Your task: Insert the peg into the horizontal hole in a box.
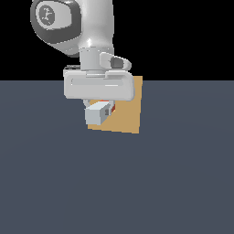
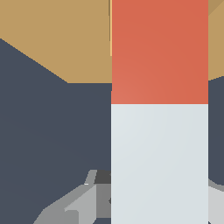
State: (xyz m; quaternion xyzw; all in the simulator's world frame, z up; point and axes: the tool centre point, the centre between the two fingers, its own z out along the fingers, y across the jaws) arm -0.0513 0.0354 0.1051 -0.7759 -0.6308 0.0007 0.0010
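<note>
Clamped around the long square-sectioned bar with a red end and pale grey-white body point(image 1: 98, 113), the white two-fingered pincer point(image 1: 98, 101) of the Franka arm hung low over the dark slate-blue floor point(image 1: 117, 183), its fingers drawn in against the peg's sides. In the exterior view the peg lay level just beneath the pincer's wide white palm, its pale square end face turned toward the camera and a sliver of its red end showing at the far side. Directly beyond the pincer stood the plain tan-orange block with flat faces point(image 1: 128, 114), its face rising behind the palm and spreading toward the exterior view's right. The red end looked to be at or very near that face, though whether they touched could not be told. The hole was hidden behind the peg and the pincer in both views. In the wrist view the peg point(image 2: 159, 131) ran forward from between grey fingers point(image 2: 83, 201), the red length overlapping the tan box point(image 2: 57, 39).
</note>
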